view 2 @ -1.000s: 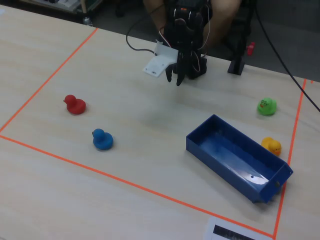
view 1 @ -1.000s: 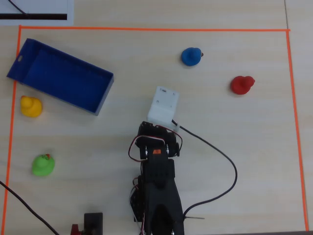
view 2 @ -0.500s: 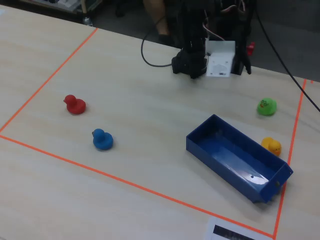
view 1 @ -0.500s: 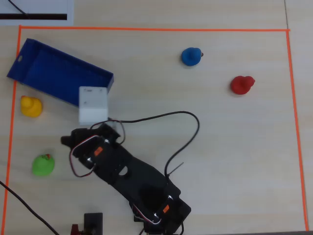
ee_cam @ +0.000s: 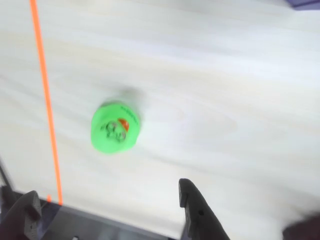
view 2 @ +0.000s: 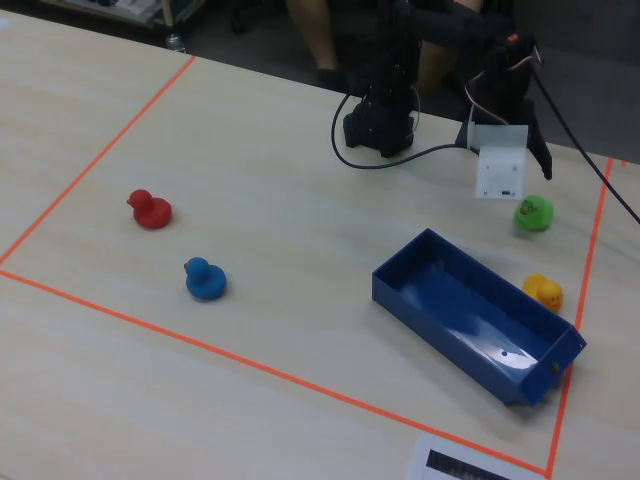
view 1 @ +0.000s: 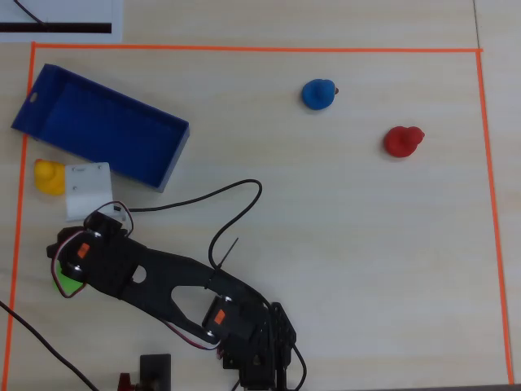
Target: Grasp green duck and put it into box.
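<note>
The green duck [ee_cam: 115, 127] lies on the pale wood table, seen from above in the wrist view, a little ahead of my gripper [ee_cam: 107, 200]. The gripper is open and empty, with one dark finger [ee_cam: 27, 210] at the left and the other at the right, wide apart and above the table. In the overhead view the arm [view 1: 106, 265] covers most of the duck and only a green edge [view 1: 68, 286] shows. In the fixed view the duck [view 2: 533, 213] sits just below the wrist. The blue box [view 1: 175, 159] stands open at the lower right, also in the fixed view [view 2: 455, 345].
A yellow duck [view 1: 49, 177] sits beside the box, near the white camera block [view 1: 88, 191]. A blue duck [view 1: 318, 94] and a red duck [view 1: 403, 141] are far to the right. Orange tape [ee_cam: 45, 100] runs close to the green duck.
</note>
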{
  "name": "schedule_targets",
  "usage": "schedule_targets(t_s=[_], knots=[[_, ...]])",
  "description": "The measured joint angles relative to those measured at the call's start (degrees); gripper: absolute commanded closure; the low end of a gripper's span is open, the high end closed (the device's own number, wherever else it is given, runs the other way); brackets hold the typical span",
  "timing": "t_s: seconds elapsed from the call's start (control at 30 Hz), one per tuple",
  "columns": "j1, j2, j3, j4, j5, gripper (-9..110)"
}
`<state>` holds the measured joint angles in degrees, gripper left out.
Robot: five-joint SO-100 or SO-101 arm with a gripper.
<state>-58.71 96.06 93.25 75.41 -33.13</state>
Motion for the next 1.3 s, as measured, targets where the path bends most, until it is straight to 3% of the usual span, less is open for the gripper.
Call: schedule_targets(t_s=[0.23, 1.3], knots=[[-2.46, -3.78, 3.87, -7.82, 0.18, 64], [-7.47, -7.38, 15.12, -22.59, 6.77, 65]])
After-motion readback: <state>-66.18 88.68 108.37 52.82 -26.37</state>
